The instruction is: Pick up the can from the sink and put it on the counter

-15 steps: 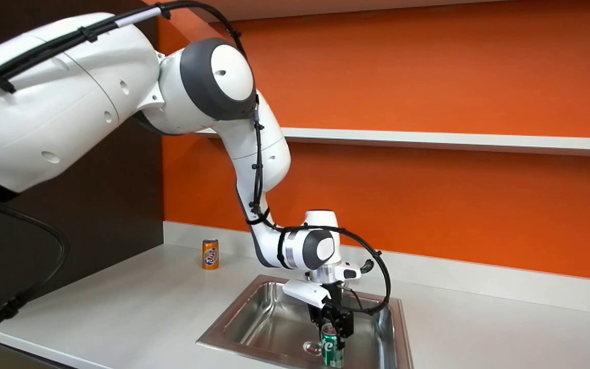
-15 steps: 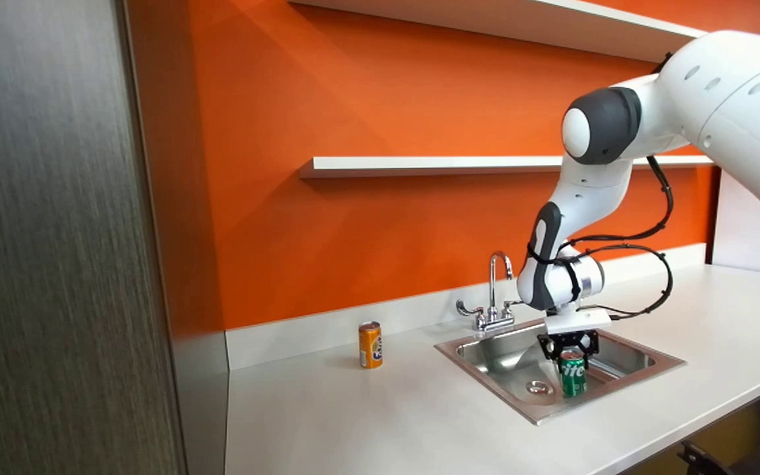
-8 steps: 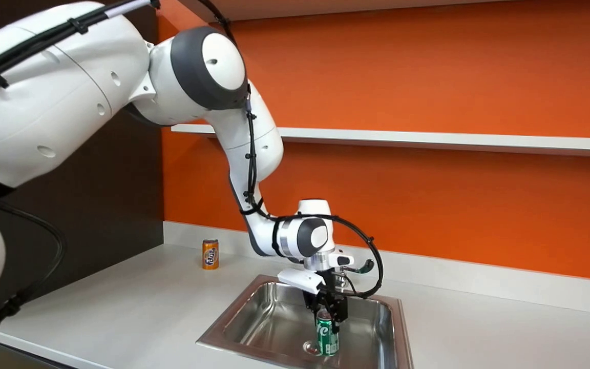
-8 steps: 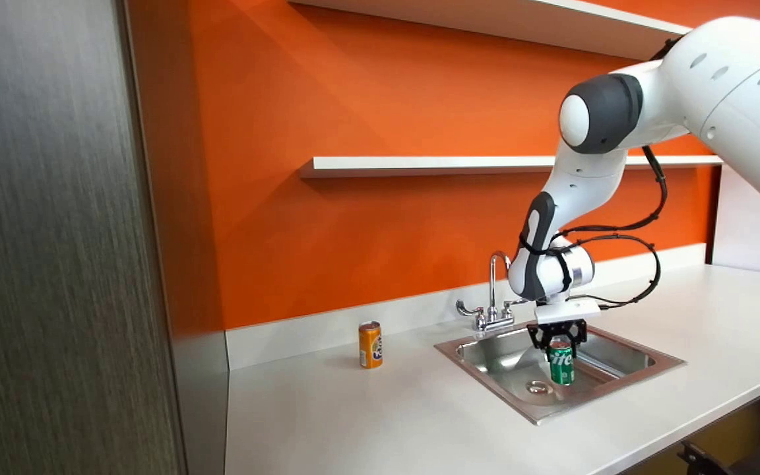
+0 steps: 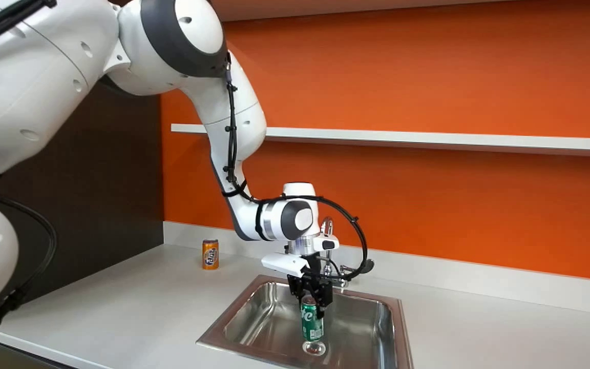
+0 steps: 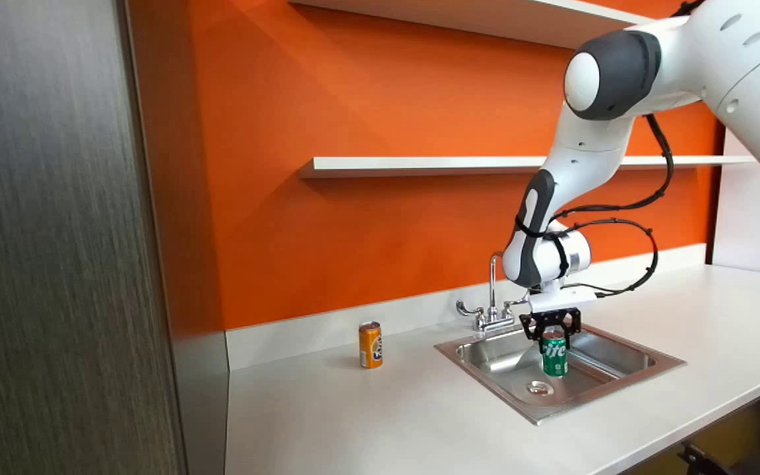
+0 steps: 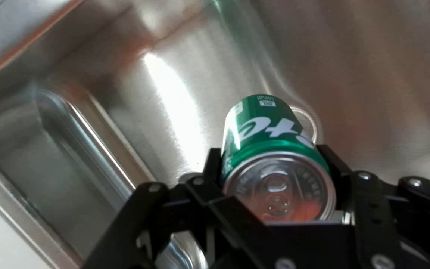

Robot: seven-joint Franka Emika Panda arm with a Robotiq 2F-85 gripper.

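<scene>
The green can is upright, held a little above the floor of the steel sink, near the drain. It shows also in an exterior view and in the wrist view, with its silvery top towards the camera. My gripper is shut on the can, one black finger on each side of its upper part. The gripper also points down over the sink in both exterior views. The pale counter surrounds the sink, with a wide stretch beside it in an exterior view.
A small orange can stands on the counter near the back wall, also seen in an exterior view. The chrome faucet stands behind the sink, close to the arm. The sink's raised rim edges the basin. A white shelf runs above.
The gripper and the can have moved up together, off the sink floor, and towards the back of the sink. In both exterior views they also shifted left. The orange can has not moved.
</scene>
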